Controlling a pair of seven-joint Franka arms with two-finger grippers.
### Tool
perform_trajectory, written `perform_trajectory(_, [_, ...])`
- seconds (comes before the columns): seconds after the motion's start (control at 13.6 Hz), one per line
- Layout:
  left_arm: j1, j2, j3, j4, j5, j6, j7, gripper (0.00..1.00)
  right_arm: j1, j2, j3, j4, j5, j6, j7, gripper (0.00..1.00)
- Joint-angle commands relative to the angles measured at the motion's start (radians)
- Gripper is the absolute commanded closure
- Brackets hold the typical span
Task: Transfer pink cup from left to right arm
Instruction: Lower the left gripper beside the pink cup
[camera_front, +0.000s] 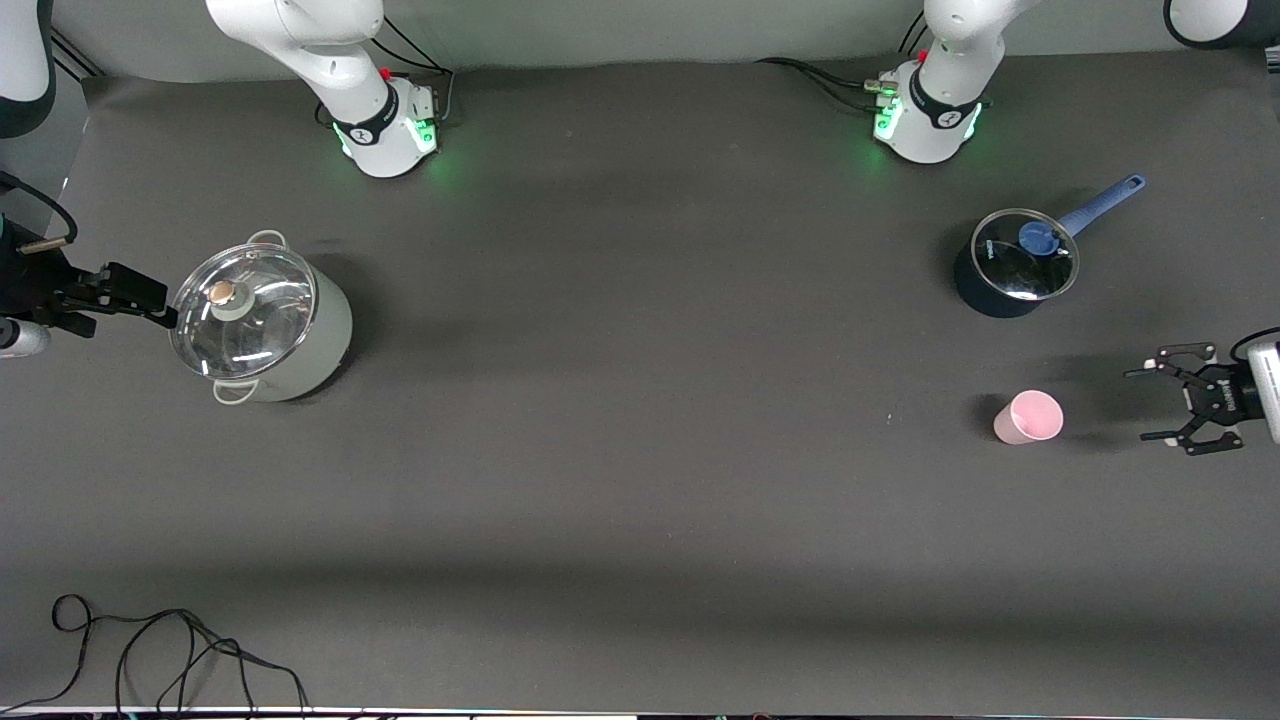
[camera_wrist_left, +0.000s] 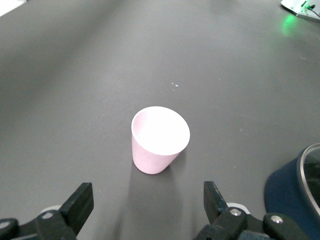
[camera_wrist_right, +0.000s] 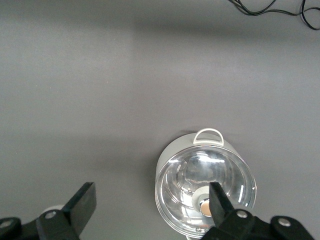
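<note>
The pink cup (camera_front: 1028, 417) stands upright near the left arm's end of the table — squarely ahead of the left gripper (camera_front: 1158, 405), wide open and empty; the right gripper (camera_front: 150, 303), parted and empty beside the grey pot (camera_front: 262, 318), waits well apart.

Landmark: cup (camera_front: 1028, 417). Cup stood upright on table (camera_front: 640, 480), toward left arm's end. Lidded saucepan (camera_front: 1015, 263) sat farther from front camera than cup, well apart. Left gripper (camera_front: 1150, 404) hung just beside cup, fingers spread, not touching. Lidded stockpot (camera_front: 262, 320) sat toward right arm's end, right gripper (camera_front: 150, 300) beside it.
</note>
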Motion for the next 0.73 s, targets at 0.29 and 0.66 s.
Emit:
perform_trajectory(0.29, [0.049,0.152,-0.013,0.032,-0.151,-0.073,0.253,0.01,0.003,-0.008,-0.003,0.005,-0.012,-0.008,-0.020,0.00])
perform_trajectory(0.66, [0.064,0.238,-0.018,0.044,-0.224,-0.102,0.367,0.01,0.003,-0.008,-0.003,0.003,-0.010,-0.008,-0.020,0.00])
